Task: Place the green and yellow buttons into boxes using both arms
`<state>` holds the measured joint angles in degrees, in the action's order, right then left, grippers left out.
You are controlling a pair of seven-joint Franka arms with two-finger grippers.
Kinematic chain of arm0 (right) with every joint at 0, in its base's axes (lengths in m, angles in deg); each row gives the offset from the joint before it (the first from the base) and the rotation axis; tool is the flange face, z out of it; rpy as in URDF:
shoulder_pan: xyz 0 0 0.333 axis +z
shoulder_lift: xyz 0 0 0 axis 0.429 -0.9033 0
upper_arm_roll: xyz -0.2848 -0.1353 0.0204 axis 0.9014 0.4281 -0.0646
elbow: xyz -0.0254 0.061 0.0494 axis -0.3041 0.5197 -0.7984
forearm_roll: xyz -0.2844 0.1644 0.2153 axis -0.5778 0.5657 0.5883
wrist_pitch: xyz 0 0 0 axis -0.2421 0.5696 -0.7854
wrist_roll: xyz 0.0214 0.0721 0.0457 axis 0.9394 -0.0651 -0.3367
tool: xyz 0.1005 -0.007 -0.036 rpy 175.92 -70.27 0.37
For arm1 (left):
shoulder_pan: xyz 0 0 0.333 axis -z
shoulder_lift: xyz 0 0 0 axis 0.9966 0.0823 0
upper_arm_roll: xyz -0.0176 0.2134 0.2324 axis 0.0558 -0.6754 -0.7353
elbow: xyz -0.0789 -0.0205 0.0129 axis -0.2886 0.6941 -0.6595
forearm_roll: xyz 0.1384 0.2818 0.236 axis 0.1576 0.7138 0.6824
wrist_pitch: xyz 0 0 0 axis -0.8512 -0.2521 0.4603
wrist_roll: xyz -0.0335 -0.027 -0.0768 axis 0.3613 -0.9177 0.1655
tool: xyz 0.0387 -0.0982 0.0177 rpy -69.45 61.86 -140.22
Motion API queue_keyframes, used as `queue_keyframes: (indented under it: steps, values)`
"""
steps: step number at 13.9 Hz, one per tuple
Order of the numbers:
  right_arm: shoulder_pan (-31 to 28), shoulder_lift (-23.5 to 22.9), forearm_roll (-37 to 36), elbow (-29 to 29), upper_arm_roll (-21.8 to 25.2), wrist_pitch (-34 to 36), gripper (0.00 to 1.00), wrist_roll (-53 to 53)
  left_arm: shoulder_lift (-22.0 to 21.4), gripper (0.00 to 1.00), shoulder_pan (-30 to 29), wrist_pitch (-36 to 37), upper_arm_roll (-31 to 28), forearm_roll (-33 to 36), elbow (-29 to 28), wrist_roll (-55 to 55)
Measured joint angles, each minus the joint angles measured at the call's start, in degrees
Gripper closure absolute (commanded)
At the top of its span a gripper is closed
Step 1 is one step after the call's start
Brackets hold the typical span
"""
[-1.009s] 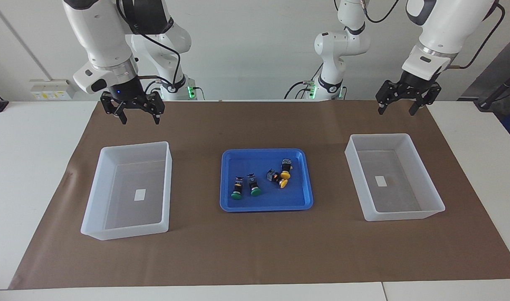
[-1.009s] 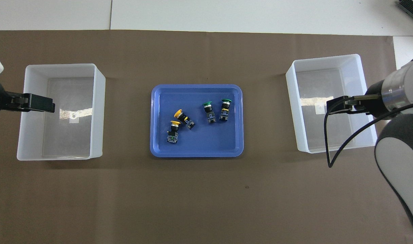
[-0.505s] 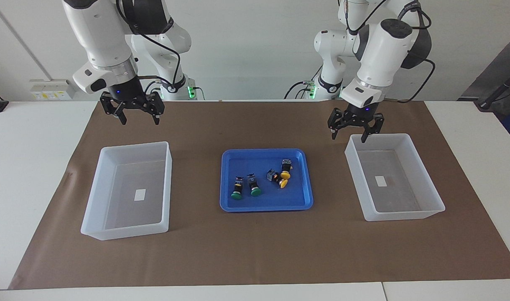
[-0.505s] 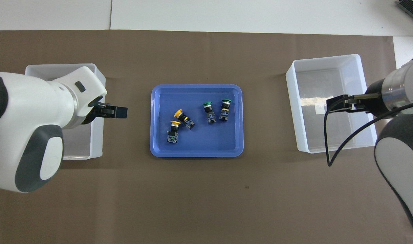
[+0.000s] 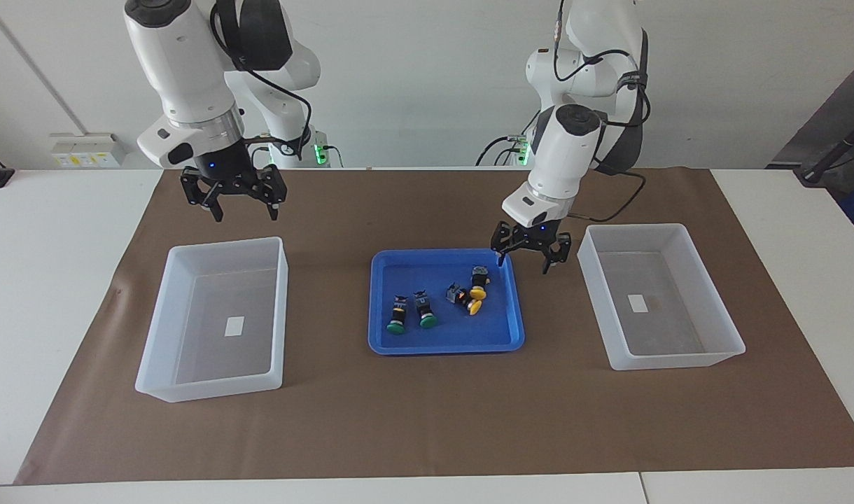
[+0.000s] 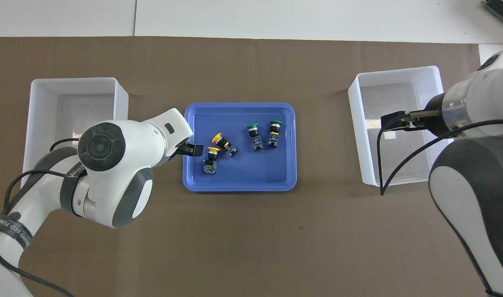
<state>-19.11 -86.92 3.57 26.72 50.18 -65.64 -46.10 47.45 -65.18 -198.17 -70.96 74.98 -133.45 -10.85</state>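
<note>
Moved: left gripper (image 5: 531, 255) has swung over blue tray (image 5: 392, 346) edge, fingers spread, empty.
Yellow buttons (image 5: 475, 297): in tray, just beside it.
Boxes (image 5: 280, 308): empty.
Right gripper (image 5: 234, 199): spread.

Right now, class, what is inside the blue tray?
The blue tray holds two green buttons and two yellow buttons, all lying on their sides. In the overhead view, the left gripper covers a bit of its edge.

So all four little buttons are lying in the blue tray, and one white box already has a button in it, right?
Not quite. The four buttons do lie in the blue tray, but both white boxes hold only a small label each, as the facing view shows.
</note>
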Motion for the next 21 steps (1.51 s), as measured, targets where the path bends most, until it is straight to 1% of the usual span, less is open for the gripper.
queue_keyframes:
  steps: [3, 7, 10, 11, 13, 15, 16, 19, 20, 21]
  values:
    - [2.89, -3.62, 0.00, 0.33, -0.07, -5.55, 0.00, 3.55, 3.58, 0.00, 3.65, -3.85, 0.02, 0.00, -0.54, -2.26]
    - [6.55, -10.07, -0.02, 0.72, -0.10, -13.97, 0.00, 8.61, 8.59, 0.00, 6.99, -5.86, 0.01, 0.00, -0.56, -2.87]
    - [8.19, -15.63, -0.02, 0.78, -0.10, -20.21, 0.00, 11.16, 9.64, 0.00, 7.43, -6.17, -0.06, 0.00, -0.53, -2.89]
    - [8.76, -16.97, -0.02, 0.78, -0.11, -21.54, 0.00, 12.12, 9.63, 0.06, 7.43, -6.18, -0.13, 0.00, -0.49, -2.89]
    - [9.83, -19.08, -0.02, 0.78, -0.10, -24.06, 0.00, 14.56, 9.63, 0.41, 7.43, -6.18, -0.25, 0.00, -0.46, -2.90]
    - [11.54, -20.99, -0.02, 0.78, -0.15, -26.14, 0.01, 17.05, 9.63, 0.84, 7.43, -6.18, -0.34, 0.00, -0.46, -2.90]
    - [12.80, -21.91, -0.02, 0.78, -0.15, -27.33, 0.07, 18.86, 9.63, 1.00, 7.42, -6.17, -0.38, 0.00, -0.46, -2.90]
    - [15.72, -24.56, -0.11, 0.75, -0.15, -30.20, 0.31, 22.90, 9.64, 1.00, 7.23, -5.43, -0.65, 0.00, 0.05, -2.95]
    - [15.93, -25.26, -0.18, 0.74, -0.15, -30.80, 0.35, 23.30, 9.64, 1.00, 6.97, -3.64, -0.83, -0.16, 1.00, -2.99]
    - [15.97, -25.83, -0.19, 0.73, -0.14, -31.43, 0.37, 23.49, 9.64, 1.00, 6.49, -1.35, -0.90, -0.34, 2.36, -2.99]
